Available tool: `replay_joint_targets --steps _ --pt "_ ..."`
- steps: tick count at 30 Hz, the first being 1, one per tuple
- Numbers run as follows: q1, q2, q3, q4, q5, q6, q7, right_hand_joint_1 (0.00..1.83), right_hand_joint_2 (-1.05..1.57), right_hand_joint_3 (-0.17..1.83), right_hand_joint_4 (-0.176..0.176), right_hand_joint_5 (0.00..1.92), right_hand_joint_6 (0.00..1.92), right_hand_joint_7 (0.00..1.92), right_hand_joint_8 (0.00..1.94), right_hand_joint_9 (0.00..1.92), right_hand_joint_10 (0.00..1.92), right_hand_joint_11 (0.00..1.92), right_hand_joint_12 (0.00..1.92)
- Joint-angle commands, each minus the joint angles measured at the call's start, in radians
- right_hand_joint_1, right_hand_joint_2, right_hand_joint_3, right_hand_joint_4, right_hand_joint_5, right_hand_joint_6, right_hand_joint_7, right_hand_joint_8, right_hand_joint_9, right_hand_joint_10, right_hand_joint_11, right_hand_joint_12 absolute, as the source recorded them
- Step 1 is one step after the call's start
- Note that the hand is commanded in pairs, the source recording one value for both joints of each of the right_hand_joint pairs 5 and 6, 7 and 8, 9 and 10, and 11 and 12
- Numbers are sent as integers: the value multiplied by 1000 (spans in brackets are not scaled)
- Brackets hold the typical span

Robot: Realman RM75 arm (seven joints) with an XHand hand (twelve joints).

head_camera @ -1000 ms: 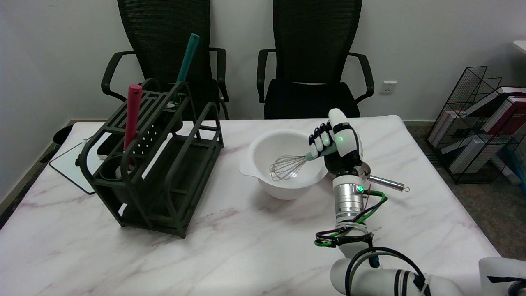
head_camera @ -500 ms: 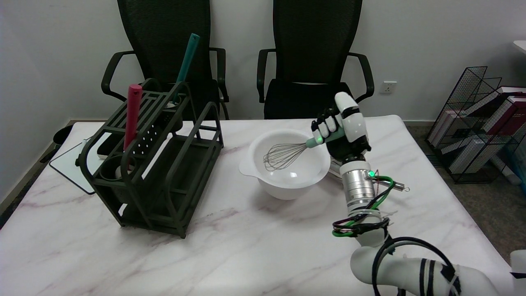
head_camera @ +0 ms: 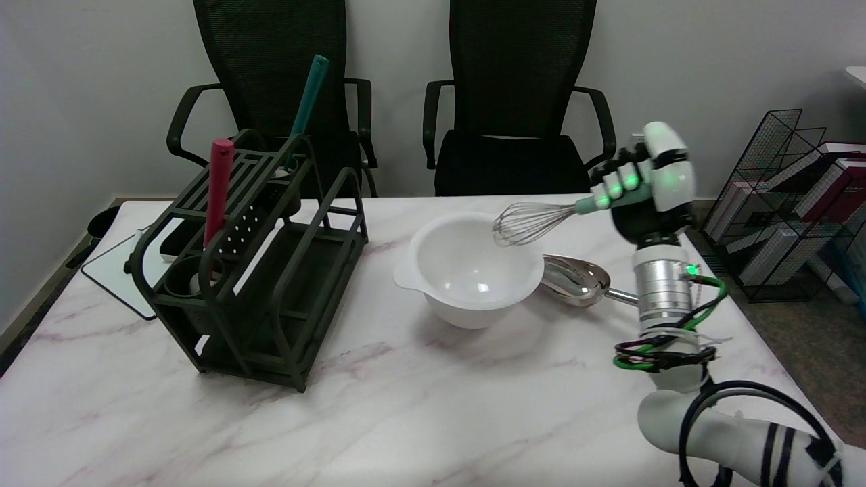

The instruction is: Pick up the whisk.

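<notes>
Wire balloon whisk with pale green handle [head_camera: 541, 219]: silver loops intact, held roughly level in air, head pointing left over right rim of white plastic mixing bowl [head_camera: 470, 267], clear of it. Right black-and-white hand [head_camera: 646, 189]: fingers curled tight round handle, gripping it. Against one second back: whisk head then down inside bowl, now lifted out, carried up and rightward with hand. Shiny metal scoop [head_camera: 582, 279] on marble table [head_camera: 406, 385], previously hidden behind wrist, now exposed just right of bowl. Bowl unmoved.
</notes>
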Motion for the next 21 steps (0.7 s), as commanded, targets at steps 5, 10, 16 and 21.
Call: replay_joint_targets --steps 5,10,16,21 --pt "-428 38 525 -38 5 167 218 852 1155 984 0 1920 1920 1920 1920 1920 1920 1920 1920" --pt "-460 20 495 51 11 198 236 852 1132 1007 0 1920 1920 1920 1920 1920 1920 1920 1920" --pt "-429 33 351 75 -1 229 238 852 1108 1034 0 1920 1920 1920 1920 1920 1920 1920 1920" --pt "-389 40 261 84 -45 253 231 849 1103 1038 0 1920 1920 1920 1920 1920 1920 1920 1920"
